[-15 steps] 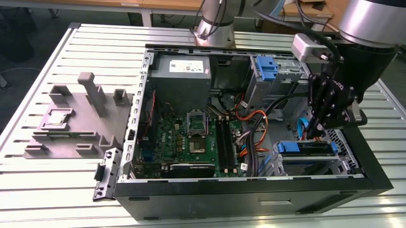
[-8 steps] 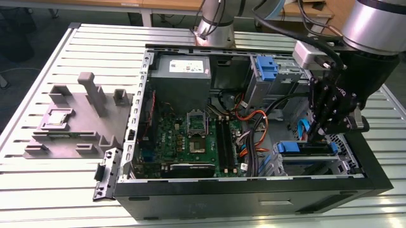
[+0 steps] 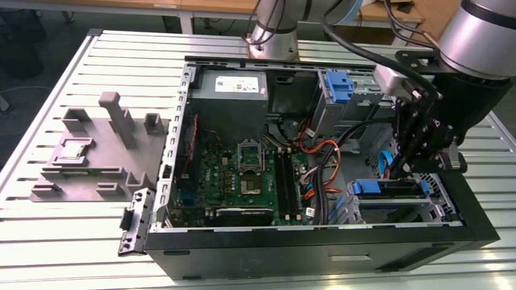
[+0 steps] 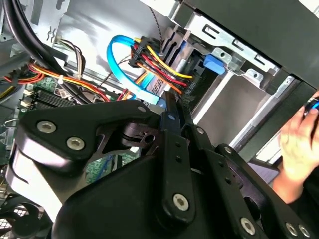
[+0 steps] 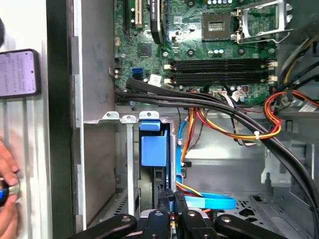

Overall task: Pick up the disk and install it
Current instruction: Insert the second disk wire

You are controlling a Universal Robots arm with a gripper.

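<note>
Disk (image 3: 388,188): sits flat in its slot at the near corner of the computer case (image 3: 322,248), on the exterior view's right, blue rail facing up.
Claw (image 3: 417,164): pressed shut, holding nothing, just above the disk.
Hand (image 4: 298,142): a person's hand, outside the case wall.
Gray holder (image 3: 93,158): on the bench beside the case.

Silver arm (image 3: 484,33), black screwed tool (image 4: 169,164), seemingly matte

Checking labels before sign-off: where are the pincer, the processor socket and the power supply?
pincer (image 5: 173,195), first wrist view, midway between its fingertips.
processor socket (image 5: 219,22), first wrist view, middle of the socket.
power supply (image 3: 229,99), exterior view, its grey face.
</note>
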